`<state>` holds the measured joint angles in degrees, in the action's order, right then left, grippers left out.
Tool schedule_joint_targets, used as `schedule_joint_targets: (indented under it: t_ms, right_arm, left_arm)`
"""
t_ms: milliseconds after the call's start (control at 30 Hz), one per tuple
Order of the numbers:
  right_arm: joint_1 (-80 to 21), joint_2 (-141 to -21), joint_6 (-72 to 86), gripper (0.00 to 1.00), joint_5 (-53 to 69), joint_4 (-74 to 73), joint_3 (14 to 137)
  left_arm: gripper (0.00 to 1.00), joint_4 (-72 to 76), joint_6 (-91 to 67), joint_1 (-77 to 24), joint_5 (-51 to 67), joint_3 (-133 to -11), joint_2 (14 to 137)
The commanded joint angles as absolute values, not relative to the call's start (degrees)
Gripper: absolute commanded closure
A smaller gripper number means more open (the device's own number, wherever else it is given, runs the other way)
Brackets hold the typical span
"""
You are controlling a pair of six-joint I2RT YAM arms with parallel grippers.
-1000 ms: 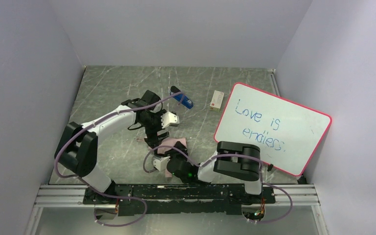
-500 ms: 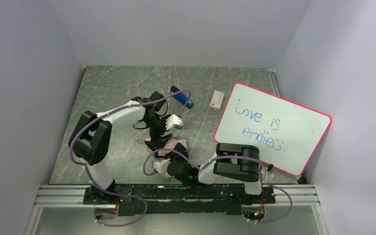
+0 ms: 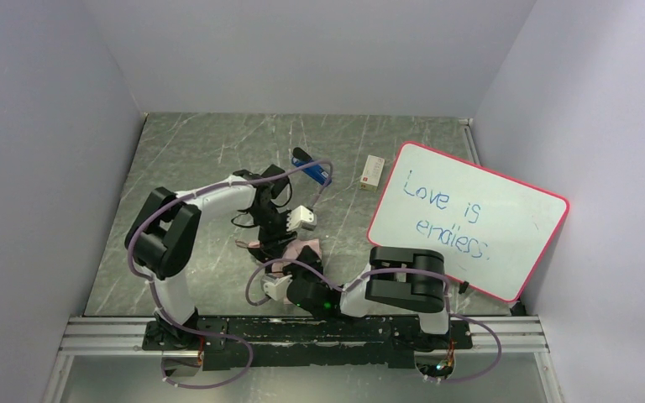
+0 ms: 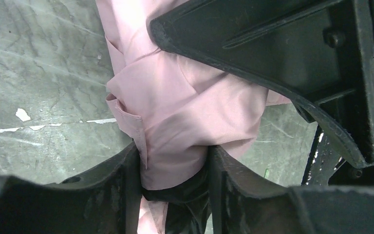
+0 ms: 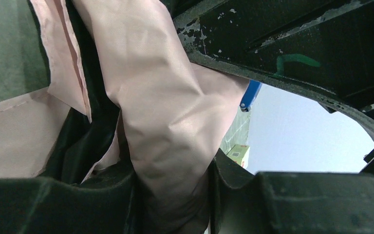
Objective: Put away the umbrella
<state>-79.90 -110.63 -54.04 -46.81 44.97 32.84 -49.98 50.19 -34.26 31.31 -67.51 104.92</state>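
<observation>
The grey marbled stone desk (image 3: 185, 159) carries a pale pink fabric umbrella (image 3: 305, 249) near its front. Further back are a small blue-and-black stapler (image 3: 311, 168) and a small white box (image 3: 373, 172). A red-framed whiteboard (image 3: 470, 218) is at the right.

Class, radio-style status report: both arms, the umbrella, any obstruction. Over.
Left jaws shut on the umbrella fabric. Right jaws likewise. Fabric loose and bunched. Stapler and whiteboard lie apart from it.

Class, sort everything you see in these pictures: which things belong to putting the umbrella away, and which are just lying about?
Part of the job: umbrella; left gripper and right gripper, both pinching its pink fabric.

Just lying about: blue stapler; small box; whiteboard.
</observation>
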Motion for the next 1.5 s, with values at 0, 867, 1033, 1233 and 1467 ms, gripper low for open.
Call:
schedule_joint_targets:
  t_ms: [0,867,1033,1233,1467]
  right_arm:
    - [-80.2,-114.2,-45.5,0.92,-40.0,34.6,28.8]
    - [-80.6,-59.8,-12.5,0.38,-36.7,26.8,18.9]
    - [-80.4,-54.4,-7.6,0.38,-36.8,22.4,17.3]
    - [-78.9,-55.4,-4.6,0.38,-34.6,19.4,20.0]
    - [-65.7,-50.6,6.3,0.38,-22.2,14.4,21.4]
  left_arm:
    - [0.61,-49.4,53.1,-35.5,25.3,-61.8,108.0]
    - [0.95,-35.1,46.1,-35.6,16.7,-52.2,101.1]
    - [0.95,-32.6,46.2,-35.6,13.6,-50.1,100.3]
    - [0.95,-30.6,46.1,-35.6,9.5,-49.9,101.1]
    - [0.95,-27.8,47.3,-35.6,2.6,-49.2,101.8]
